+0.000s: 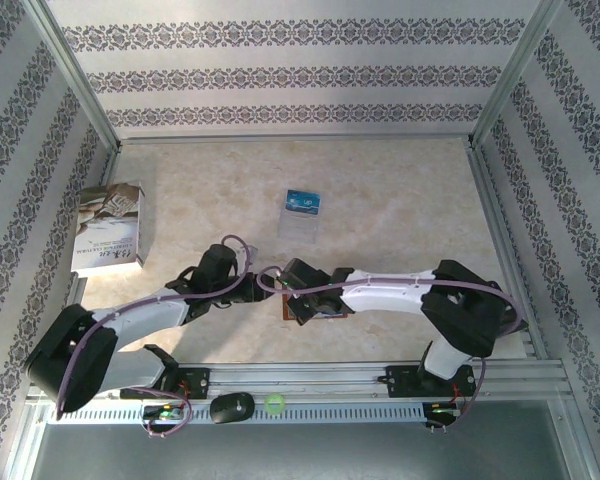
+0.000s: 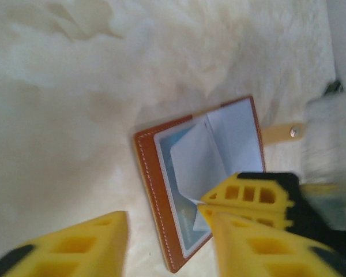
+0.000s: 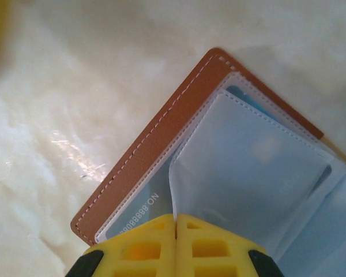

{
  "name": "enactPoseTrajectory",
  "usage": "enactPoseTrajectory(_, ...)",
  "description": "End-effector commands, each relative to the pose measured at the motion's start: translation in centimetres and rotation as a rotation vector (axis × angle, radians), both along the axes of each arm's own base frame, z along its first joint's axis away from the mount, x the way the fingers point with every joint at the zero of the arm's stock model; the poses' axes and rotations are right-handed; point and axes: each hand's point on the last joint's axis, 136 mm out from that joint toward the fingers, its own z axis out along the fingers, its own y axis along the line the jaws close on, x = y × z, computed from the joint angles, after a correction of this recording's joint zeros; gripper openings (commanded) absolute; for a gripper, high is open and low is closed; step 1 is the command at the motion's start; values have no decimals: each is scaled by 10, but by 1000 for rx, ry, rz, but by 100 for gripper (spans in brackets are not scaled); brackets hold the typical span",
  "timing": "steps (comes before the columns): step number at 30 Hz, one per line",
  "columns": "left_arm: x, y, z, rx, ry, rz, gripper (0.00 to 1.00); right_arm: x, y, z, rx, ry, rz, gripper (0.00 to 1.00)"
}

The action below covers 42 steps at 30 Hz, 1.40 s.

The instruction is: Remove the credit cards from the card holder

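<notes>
Extraction step: right end effector (image 3: 176, 226) clamped on card holder (image 3: 155, 138) sleeve, left end effector (image 2: 164, 236) half open, empty; next, credit card (image 3: 139, 212) likely needs sliding out.

Top camera looks down from behind; both wrist cameras face the card holder (image 2: 190, 173) closely.

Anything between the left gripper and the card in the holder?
Yes: the credit card sits under a clear sleeve of the card holder, and the right gripper, shut on a sleeve leaf, overlaps its end. The left gripper is open.
</notes>
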Motion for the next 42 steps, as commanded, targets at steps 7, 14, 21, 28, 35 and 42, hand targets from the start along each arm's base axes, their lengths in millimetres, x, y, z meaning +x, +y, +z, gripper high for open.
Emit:
enactPoseTrajectory(7, 5, -36, 0, -52, -36, -66, 18, 5, 24, 38, 346, -56, -24, 0)
enactPoseTrajectory(14, 3, -44, -6, -38, -12, -83, 6, 8, 17, 38, 385, -61, -61, 0)
enactPoseTrajectory(21, 0, -55, -22, -10, 53, -113, 0, 5, 12, 31, 379, -49, -75, 0)
enactPoseTrajectory(28, -11, -41, -51, 102, 176, -100, 0, 5, -1, 22, 348, -46, -135, 0)
enactPoseTrajectory(35, -28, -27, -68, 170, 251, -99, 0, 5, -40, 11, 241, -47, -328, 0)
enactPoseTrajectory(42, -27, -32, -65, 143, 240, -115, 0, -3, -113, 2, 32, -58, -628, 12)
